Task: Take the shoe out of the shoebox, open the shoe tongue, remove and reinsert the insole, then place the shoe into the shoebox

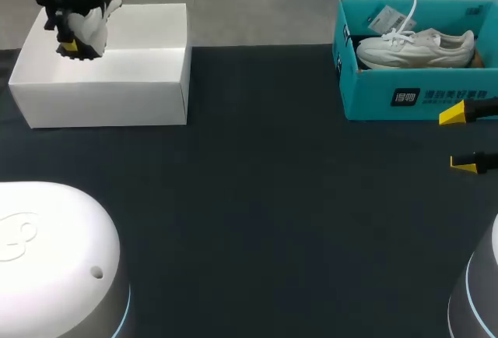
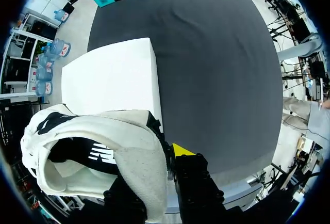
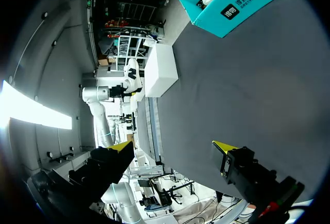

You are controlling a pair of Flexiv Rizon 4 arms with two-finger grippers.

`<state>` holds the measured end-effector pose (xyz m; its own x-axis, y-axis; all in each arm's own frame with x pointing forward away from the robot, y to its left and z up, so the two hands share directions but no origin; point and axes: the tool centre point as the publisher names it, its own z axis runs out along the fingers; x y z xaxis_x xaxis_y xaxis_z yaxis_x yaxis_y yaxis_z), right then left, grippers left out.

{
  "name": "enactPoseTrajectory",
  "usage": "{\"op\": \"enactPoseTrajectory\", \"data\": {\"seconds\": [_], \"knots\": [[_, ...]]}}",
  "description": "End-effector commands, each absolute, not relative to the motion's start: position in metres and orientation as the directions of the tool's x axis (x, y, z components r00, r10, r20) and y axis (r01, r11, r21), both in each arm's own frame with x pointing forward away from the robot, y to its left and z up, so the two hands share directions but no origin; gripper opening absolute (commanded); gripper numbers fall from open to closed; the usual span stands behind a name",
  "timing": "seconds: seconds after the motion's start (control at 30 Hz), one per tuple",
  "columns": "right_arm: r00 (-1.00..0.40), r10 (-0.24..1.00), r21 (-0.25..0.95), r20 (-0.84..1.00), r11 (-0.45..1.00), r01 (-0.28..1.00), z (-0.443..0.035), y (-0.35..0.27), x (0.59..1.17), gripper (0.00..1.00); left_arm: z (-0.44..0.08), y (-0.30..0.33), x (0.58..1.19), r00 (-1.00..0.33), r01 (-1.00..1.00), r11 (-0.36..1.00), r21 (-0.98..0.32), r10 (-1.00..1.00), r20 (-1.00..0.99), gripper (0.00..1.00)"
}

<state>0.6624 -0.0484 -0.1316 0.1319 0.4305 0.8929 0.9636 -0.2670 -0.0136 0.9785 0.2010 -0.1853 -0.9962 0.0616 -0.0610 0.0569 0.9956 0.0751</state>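
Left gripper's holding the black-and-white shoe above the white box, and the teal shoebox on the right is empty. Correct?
Not quite: the teal cardboard shoebox is not empty; the head view shows a white lace-up sneaker lying inside it. The left gripper does hold the black-and-white shoe above the white rectangular box.

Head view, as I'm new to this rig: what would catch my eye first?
A black-and-white shoe hangs in the left gripper above the white box at far left. At far right, a white sneaker lies in the teal shoebox, with the open right gripper just in front.
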Motion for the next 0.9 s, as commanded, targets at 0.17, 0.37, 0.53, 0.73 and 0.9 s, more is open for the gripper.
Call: {"op": "enactPoseTrajectory", "data": {"seconds": [0.17,0.37,0.53,0.73,0.9], "knots": [[0.135,0.433,-0.012,0.891,-0.275,0.961,-0.131,-0.048,0.657,1.0,-0.191,0.237,0.989,-0.997,0.066,0.995,0.068,0.069,-0.044,0.0],[0.135,0.433,-0.012,0.891,-0.275,0.961,-0.131,-0.048,0.657,1.0,-0.195,0.262,1.008,-0.999,0.041,0.998,0.049,0.042,-0.032,0.0],[0.135,0.433,-0.012,0.891,-0.275,0.961,-0.131,-0.048,0.657,1.0,-0.203,0.276,1.019,-0.999,0.042,0.997,0.072,0.044,-0.031,0.0],[0.135,0.433,-0.012,0.891,-0.275,0.961,-0.131,-0.048,0.657,1.0,-0.215,0.287,1.024,-0.997,0.051,0.992,0.112,0.056,-0.045,0.0],[0.135,0.433,-0.012,0.891,-0.275,0.961,-0.131,-0.048,0.657,1.0,-0.217,0.288,1.025,-0.998,0.051,0.993,0.105,0.056,-0.042,0.0]]}}
